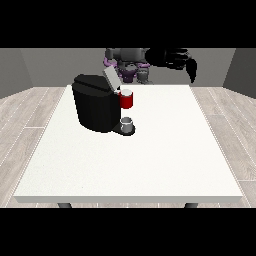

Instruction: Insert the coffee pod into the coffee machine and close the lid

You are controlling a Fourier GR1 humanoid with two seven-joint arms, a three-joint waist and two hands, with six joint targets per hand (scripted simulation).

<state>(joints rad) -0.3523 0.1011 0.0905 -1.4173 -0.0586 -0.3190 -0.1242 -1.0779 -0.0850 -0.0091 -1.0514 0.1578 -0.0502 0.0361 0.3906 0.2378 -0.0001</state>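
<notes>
From my end I've got the white counter [150, 165] filling most of the front view, with the black coffee machine [95, 107] sitting on it toward the view's left and fairly far back. Its grey lid [110, 78] is tipped up at an angle, so the top is open. There's a red thing at the machine [126, 99], right up against its front, just under the raised lid. Below that, on the machine's little base, sits a small grey thing [127, 123]; I honestly can't tell if that's the coffee pod or just a cup, so I'm not calling it. The robot [131, 62] is small at the back edge of the counter. Only one hand is clear to me: the hand at the view's right [175, 58], black, held up in the air above the far edge, well apart from the machine, with a finger or thumb hanging down at its right side. It looks relaxed and spread, holding nothing. The other hand I can't find anywhere in this view.
</notes>
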